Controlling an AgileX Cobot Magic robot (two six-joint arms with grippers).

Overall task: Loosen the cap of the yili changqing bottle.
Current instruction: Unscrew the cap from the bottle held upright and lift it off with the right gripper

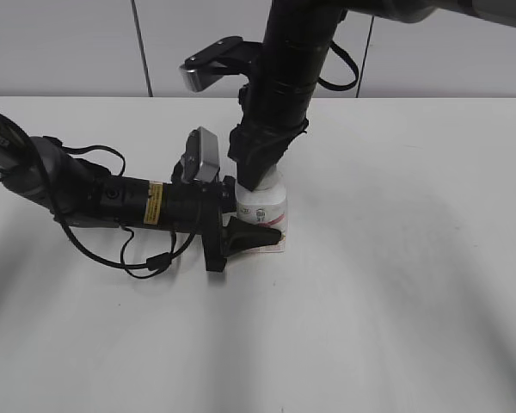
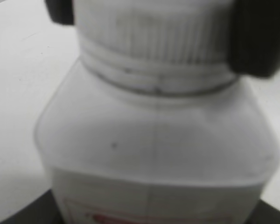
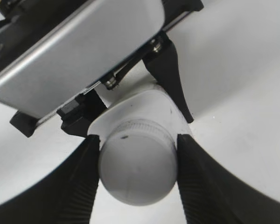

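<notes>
The yili changqing bottle (image 1: 269, 212) stands upright on the white table, a small white bottle with a pink and red label. My left gripper (image 1: 260, 222) comes in from the left and is shut on the bottle's body, one dark finger (image 1: 256, 234) lying across its front. In the left wrist view the bottle (image 2: 154, 140) fills the frame. My right gripper (image 1: 260, 182) reaches down from above and is shut on the cap (image 3: 137, 172). Its ribbed black fingers (image 3: 81, 182) press on the cap from both sides. The cap's ribbed rim (image 2: 154, 42) shows above the neck ring.
The white table (image 1: 413, 284) spreads on all sides of the bottle, with a grey wall behind. The left arm's black cables (image 1: 146, 258) loop on the table at the left. The left wrist's silver camera housing (image 3: 79, 51) sits close beside the right gripper.
</notes>
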